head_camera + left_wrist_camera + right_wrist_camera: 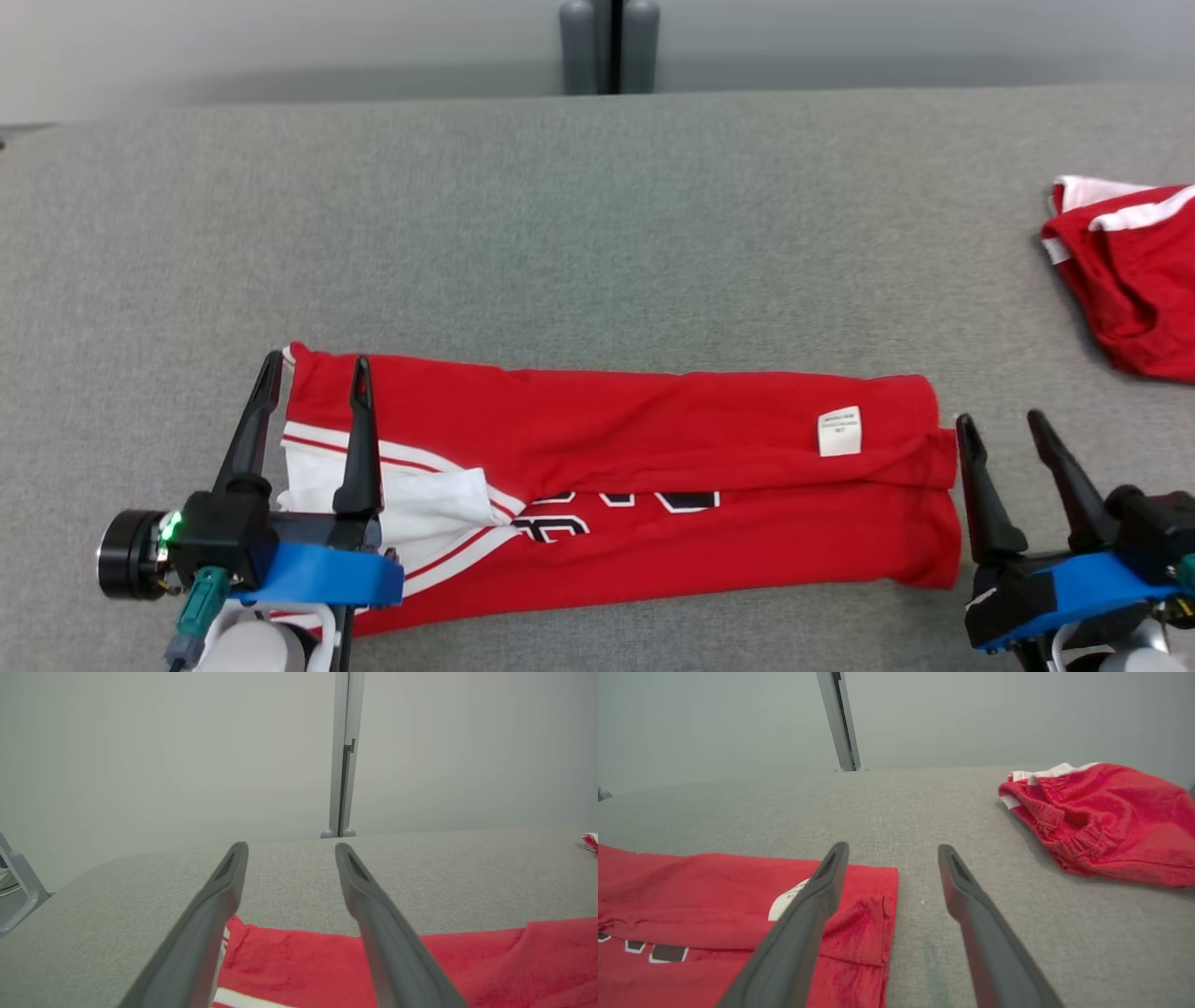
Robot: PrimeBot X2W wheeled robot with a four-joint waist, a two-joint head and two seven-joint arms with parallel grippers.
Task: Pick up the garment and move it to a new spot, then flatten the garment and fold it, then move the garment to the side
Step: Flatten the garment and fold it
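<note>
Red jersey (653,439) lies near the front edge of the grey table (597,205), directly before the robot, as one long strip running from left to right. Its far long side is turned over onto the middle, so the white label (839,431) faces up and the black-and-white lettering (616,513) is half covered. I judge from this that the first lengthwise fold is made and the shortening folds are not yet done. The left gripper (316,362) hangs over the left end, where the white-trimmed opening is. Its fingers stand wide apart and hold nothing; one is along the outer edge of the cloth and the other is above the cloth. Whether they touch the fabric I cannot tell. The right gripper (1000,420) is just beside the right end, over bare table, also spread wide and empty. Each arm stands at one end, probably so that the right one can take its end and fold it inward. A pair of red shorts (1134,280) lies crumpled, well apart at the far right, out of the way of the work.
</note>
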